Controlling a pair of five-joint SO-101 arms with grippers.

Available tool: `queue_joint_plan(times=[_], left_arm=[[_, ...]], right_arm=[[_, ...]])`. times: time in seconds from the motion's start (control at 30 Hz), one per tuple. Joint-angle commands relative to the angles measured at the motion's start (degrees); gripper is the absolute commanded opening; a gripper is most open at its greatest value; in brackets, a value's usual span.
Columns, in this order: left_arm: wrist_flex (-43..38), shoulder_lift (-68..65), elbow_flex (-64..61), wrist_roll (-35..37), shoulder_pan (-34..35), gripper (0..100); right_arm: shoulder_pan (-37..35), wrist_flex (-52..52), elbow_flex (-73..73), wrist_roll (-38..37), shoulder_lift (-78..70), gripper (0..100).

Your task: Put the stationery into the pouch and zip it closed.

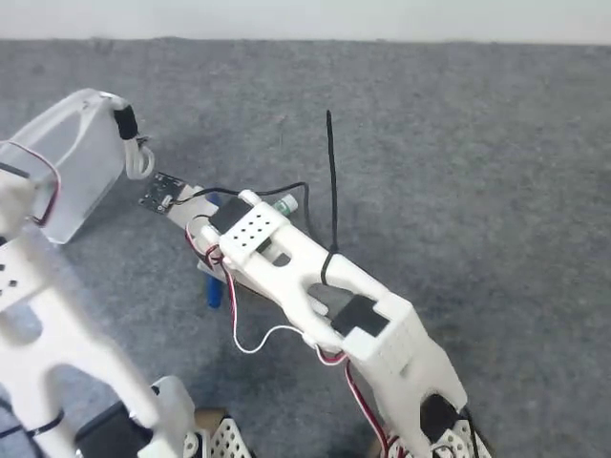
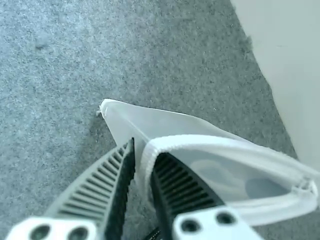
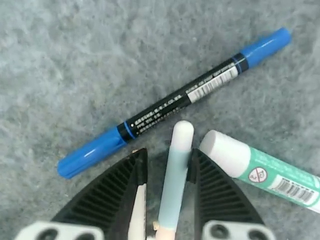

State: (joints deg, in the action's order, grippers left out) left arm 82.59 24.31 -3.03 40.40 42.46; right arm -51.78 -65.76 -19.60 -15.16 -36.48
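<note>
My left jaws pinch the pouch [image 2: 200, 130] rim at the surface's [image 1: 477, 143] left, and my right jaws are spread around the pale pen [image 3: 175, 170], so closing off-centre could skid it or snag the glue stick [image 3: 260, 172] just beside.

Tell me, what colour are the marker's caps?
Blue, on a black barrel; the right wrist view shows the marker best.
</note>
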Motion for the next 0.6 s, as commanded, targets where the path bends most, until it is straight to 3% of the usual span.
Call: queue_joint_plan(times=[0.0,0.4,0.57], left_arm=[[-0.97,0.79,4.09,0.7,0.26,1],[-0.53,0.79,4.09,0.62,0.26,1],[-0.53,0.79,3.91,0.53,0.26,1]], right_arm=[[1.19,-2.86,-6.07,-0.7,-0.13,13.9],[1.98,-8.84,-13.98,-0.7,-7.08,13.9],[2.33,-9.71,-15.82,-0.7,-9.45,5.9]])
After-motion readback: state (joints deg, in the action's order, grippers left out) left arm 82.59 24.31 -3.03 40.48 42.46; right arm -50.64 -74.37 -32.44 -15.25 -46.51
